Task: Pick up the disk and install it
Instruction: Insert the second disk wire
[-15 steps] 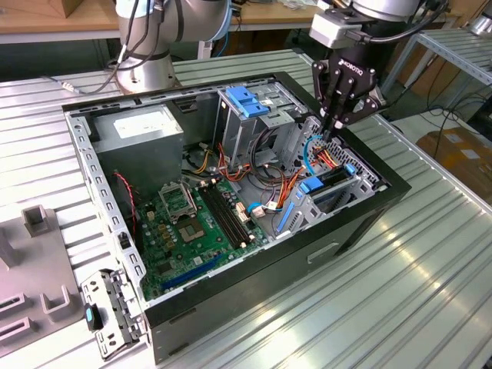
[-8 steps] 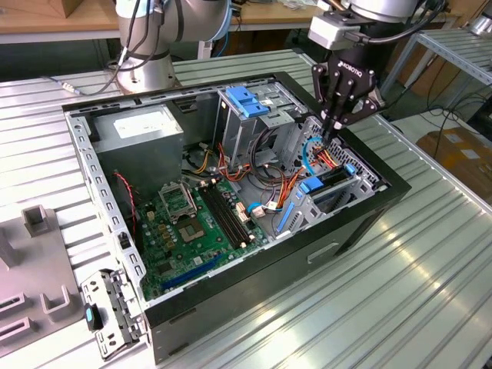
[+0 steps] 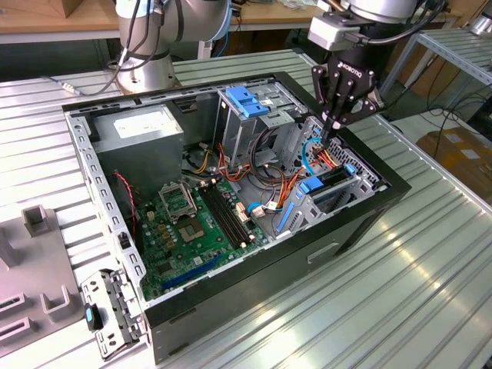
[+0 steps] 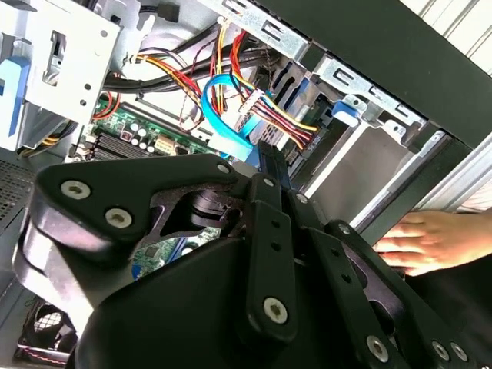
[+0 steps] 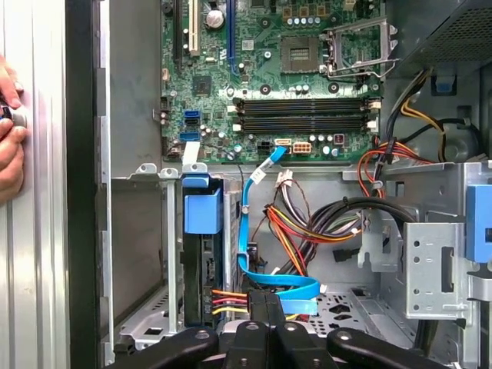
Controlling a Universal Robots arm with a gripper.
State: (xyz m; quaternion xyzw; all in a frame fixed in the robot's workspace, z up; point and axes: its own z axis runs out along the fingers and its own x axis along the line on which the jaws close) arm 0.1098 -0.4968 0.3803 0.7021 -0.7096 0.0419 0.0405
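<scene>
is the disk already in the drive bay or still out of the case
In. The disk stands on edge inside the metal bay in the first wrist view, its blue rail on top and cables plugged into its end, beside the gripper.

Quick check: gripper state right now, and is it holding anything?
Gripper: fingers pressed together, holding nothing visible, tips down among the cables beside the disk in its bay.
Person's hand: clear of the case.

Disk (image 5: 201, 261) on edge in drive bay, blue carrier rail showing.
</scene>
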